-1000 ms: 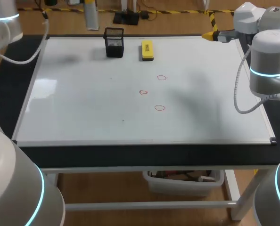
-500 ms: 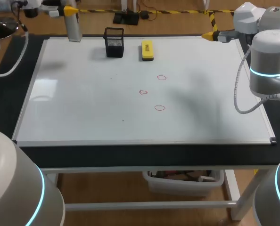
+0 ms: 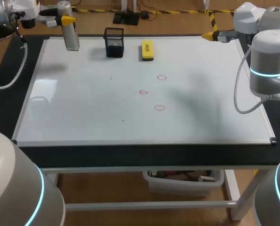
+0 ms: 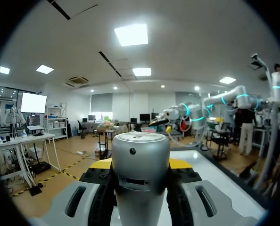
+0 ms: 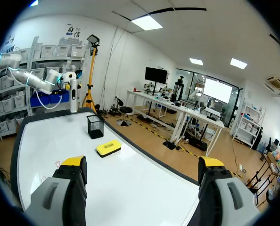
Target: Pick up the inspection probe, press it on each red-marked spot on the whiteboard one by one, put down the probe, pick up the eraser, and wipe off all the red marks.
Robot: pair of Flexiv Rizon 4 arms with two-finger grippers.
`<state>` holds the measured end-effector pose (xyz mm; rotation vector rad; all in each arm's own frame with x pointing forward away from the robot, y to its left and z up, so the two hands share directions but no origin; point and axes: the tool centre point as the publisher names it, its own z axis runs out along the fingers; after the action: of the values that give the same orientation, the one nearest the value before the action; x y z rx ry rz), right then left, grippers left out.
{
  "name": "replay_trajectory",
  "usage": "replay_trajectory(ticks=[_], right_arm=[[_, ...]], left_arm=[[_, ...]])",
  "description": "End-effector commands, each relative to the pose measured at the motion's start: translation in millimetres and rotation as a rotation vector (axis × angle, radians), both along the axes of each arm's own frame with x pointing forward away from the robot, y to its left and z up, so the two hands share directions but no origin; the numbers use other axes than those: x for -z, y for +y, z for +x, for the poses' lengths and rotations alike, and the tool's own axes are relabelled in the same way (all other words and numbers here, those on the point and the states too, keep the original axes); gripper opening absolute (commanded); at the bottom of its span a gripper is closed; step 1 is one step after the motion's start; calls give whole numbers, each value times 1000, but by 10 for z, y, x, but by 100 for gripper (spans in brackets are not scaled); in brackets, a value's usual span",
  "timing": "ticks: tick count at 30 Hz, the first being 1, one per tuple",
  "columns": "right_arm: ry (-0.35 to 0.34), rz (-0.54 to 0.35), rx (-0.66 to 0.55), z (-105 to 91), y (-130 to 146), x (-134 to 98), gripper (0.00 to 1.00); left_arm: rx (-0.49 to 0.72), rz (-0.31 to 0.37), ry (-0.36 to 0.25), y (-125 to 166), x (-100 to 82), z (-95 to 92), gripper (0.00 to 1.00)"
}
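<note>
Your left pincer (image 3: 67, 21) is clamped on the inspection probe (image 3: 72, 36). The probe is a silver cylinder, held upright over the whiteboard's (image 3: 83, 113) far-left corner. Its shadow falls on the whiteboard a bit nearer you, apart from the probe. The left wrist view confirms the grip: the probe (image 4: 140, 174) fills the gap, with a yellow-tipped finger (image 4: 101, 164) tight against each side.

The black mesh holder (image 3: 114, 42) stands upright on the whiteboard by its far edge, left of the edge's middle.

The yellow eraser (image 3: 147, 50) lies flat on the whiteboard by the far edge, about at its middle. Nothing is touching it.

The red marks are three small open circles, all slightly right of the whiteboard's centre:
- The farthest mark (image 3: 161, 77).
- The middle mark (image 3: 143, 92), set a little toward the whiteboard's left.
- The nearest mark (image 3: 160, 108).

Your right pincer (image 3: 210, 35) sits at the whiteboard's far-right corner. In the right wrist view its fingers (image 5: 74, 165) are spread wide with nothing between them. That view looks out along the whiteboard (image 5: 130, 193) toward the far-left corner.

The whiteboard lies flat on the black counter (image 3: 130, 154) and covers most of it.
</note>
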<state>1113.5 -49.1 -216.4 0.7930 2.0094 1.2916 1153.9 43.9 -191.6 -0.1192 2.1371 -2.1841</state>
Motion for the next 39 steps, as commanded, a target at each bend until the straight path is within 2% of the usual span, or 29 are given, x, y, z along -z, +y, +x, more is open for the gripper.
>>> replay_trajectory(ticks=[1,6,7,11,16,19,22,29,33,37,39], right_arm=[[1,-1,0,4,-1,1,100],[1,-1,0,4,-1,1,100],[18,-4,-18,36,-29,54,100],[69,-4,-146,210,-47,164,100],[120,-45,-298,424,-8,246,100],[177,-137,-433,545,54,323,100],[220,-186,-550,664,129,387,100],[310,-442,-788,920,376,497,100],[317,-529,-894,1070,557,552,100],[318,-748,-1020,1176,692,627,100],[311,-786,-1069,1223,763,662,100]], left_arm=[[-153,1,0,-26,-24,-61,0],[-153,1,0,-26,-24,-61,0],[-153,1,0,-26,-24,-61,0],[-153,1,0,-26,-24,-61,0],[-153,1,0,-26,-24,-61,0],[-153,1,0,-26,-24,-61,0],[-153,1,0,-26,-24,-61,0],[-153,1,0,-26,-24,-61,0],[-153,1,0,-26,-24,-61,0],[-153,1,0,-26,-24,-61,0],[-153,1,0,-26,-24,-61,0]])
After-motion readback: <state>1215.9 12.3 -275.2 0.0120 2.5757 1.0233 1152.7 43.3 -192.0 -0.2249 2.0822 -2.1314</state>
